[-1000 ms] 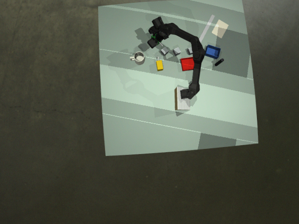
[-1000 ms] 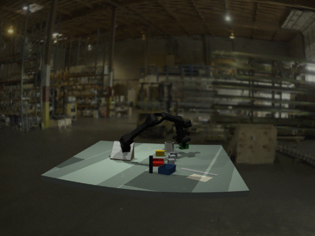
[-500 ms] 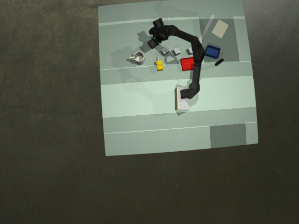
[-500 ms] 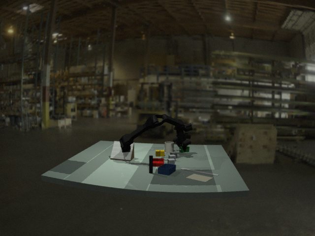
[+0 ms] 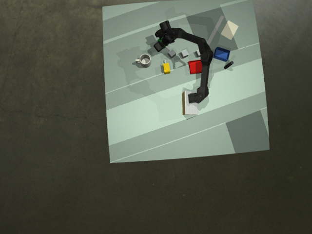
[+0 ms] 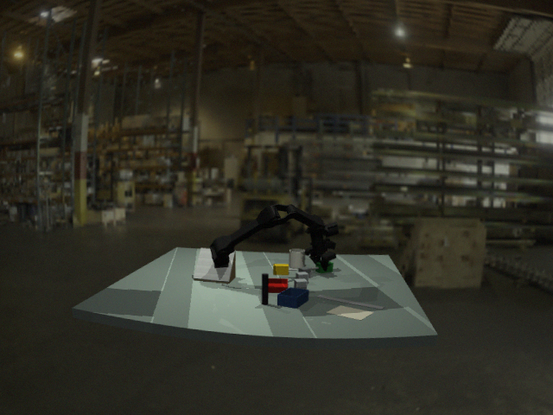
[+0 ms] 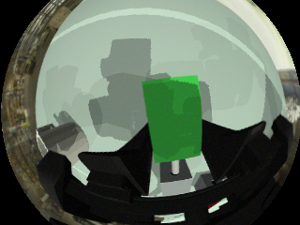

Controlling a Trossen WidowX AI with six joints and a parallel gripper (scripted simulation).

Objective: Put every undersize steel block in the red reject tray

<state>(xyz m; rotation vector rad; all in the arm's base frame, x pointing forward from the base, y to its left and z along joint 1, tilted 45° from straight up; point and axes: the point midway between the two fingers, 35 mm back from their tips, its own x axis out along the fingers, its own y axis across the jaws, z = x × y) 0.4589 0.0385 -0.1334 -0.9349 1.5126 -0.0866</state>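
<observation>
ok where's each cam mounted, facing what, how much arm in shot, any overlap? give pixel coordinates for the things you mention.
Top: above the table, looking down; most of the arm (image 5: 205,56) (image 6: 245,233) and the gripper show.
Exterior: off the table's blue tray (image 5: 221,54) (image 6: 293,297) side, looking roughly level across it; whole arm in profile.
Wrist: by the gripper (image 5: 162,42) (image 6: 325,266) (image 7: 171,122), looking past its fingers at the green gauge (image 5: 161,41) (image 6: 325,266) (image 7: 174,119); only gripper parts show.
Shared: top and exterior both show the red tray (image 5: 195,67) (image 6: 277,285).
</observation>
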